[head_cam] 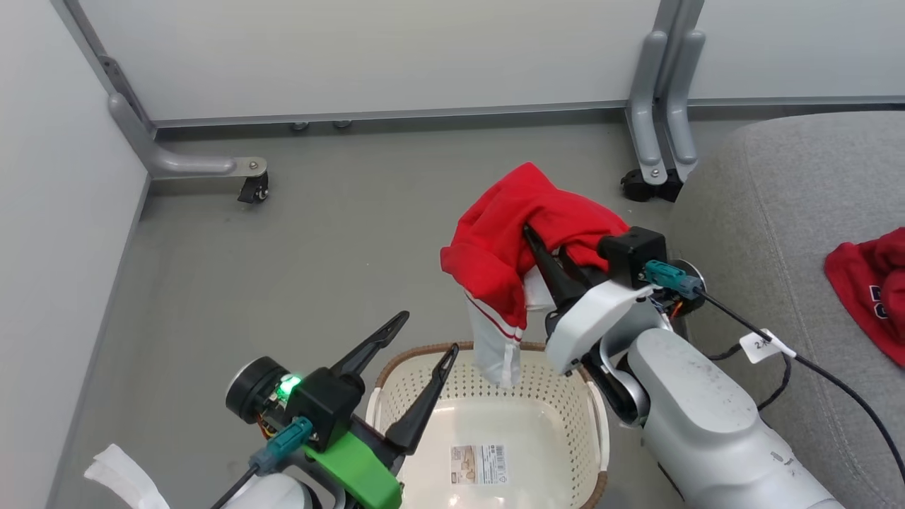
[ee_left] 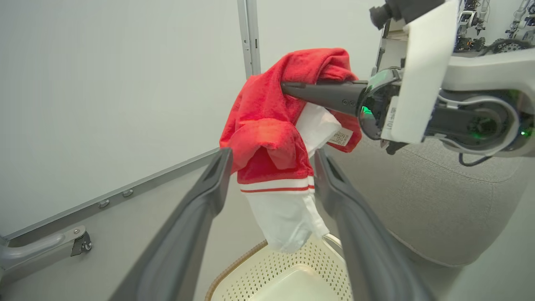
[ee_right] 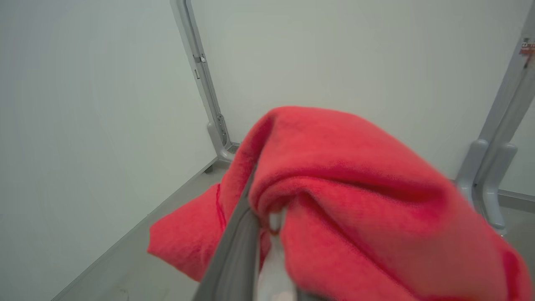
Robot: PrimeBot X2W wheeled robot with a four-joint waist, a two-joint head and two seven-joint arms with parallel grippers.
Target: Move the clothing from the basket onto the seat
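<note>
Lower left, the left pincer (head_cam: 429,331) gapes empty beside the bare basket (head_cam: 565,396). At centre, the right pincer (head_cam: 541,251) grips a red garment (head_cam: 509,240) that hangs lengthwise top to bottom, white end pointing down at the basket's far rim. At right, another garment (head_cam: 870,283) already lies on the seat (head_cam: 771,212). One transfer seems left.

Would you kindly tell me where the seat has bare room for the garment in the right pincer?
The seat is bare along its far stretch, between its rounded left edge and the second garment lying at the right. Crowded: that right side, and the near part, which the cable crosses.
</note>
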